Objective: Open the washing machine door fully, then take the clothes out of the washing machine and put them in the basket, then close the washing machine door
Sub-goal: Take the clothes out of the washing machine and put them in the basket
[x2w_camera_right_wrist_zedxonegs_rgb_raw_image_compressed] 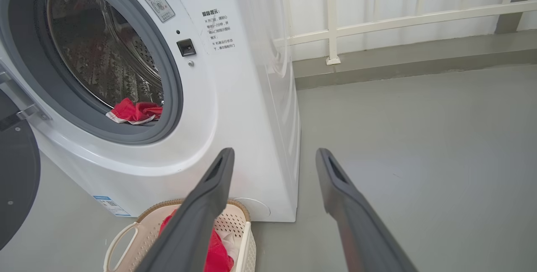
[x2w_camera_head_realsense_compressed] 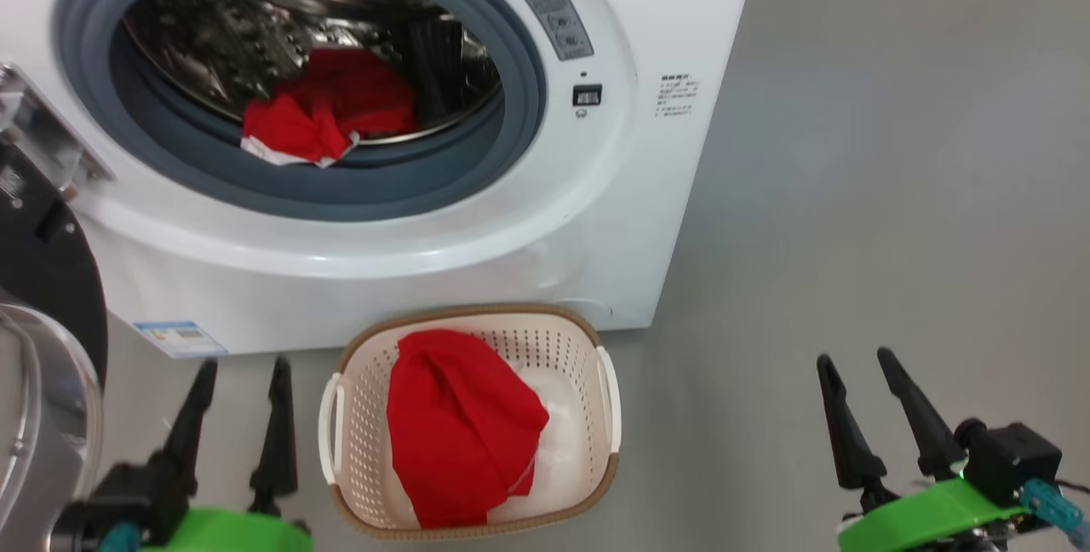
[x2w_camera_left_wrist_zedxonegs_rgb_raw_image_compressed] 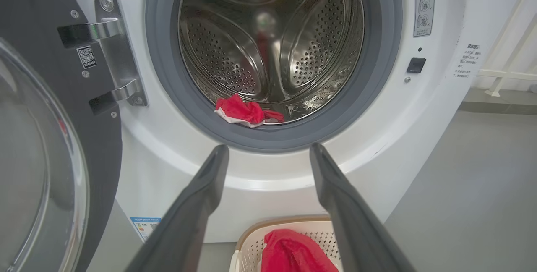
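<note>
The washing machine [x2w_camera_head_realsense_compressed: 545, 220] fills the upper left, and its door [x2w_camera_head_realsense_compressed: 43, 279] hangs swung open at the far left. A red garment with white trim [x2w_camera_head_realsense_compressed: 328, 113] lies at the drum's front lip [x2w_camera_left_wrist_zedxonegs_rgb_raw_image_compressed: 247, 112] [x2w_camera_right_wrist_zedxonegs_rgb_raw_image_compressed: 134, 111]. A second red garment [x2w_camera_head_realsense_compressed: 460, 437] lies in the cream basket [x2w_camera_head_realsense_compressed: 600, 382] on the floor before the machine [x2w_camera_left_wrist_zedxonegs_rgb_raw_image_compressed: 302, 223] [x2w_camera_right_wrist_zedxonegs_rgb_raw_image_compressed: 235, 221]. My left gripper [x2w_camera_head_realsense_compressed: 243, 365] stands open and empty left of the basket. My right gripper [x2w_camera_head_realsense_compressed: 856, 358] is open and empty, well to the basket's right.
The door's metal hinge [x2w_camera_left_wrist_zedxonegs_rgb_raw_image_compressed: 113, 49] joins it to the machine's front. Grey floor [x2w_camera_head_realsense_compressed: 894, 194] stretches to the right of the machine. A white railing [x2w_camera_right_wrist_zedxonegs_rgb_raw_image_compressed: 398, 16] runs along the wall behind.
</note>
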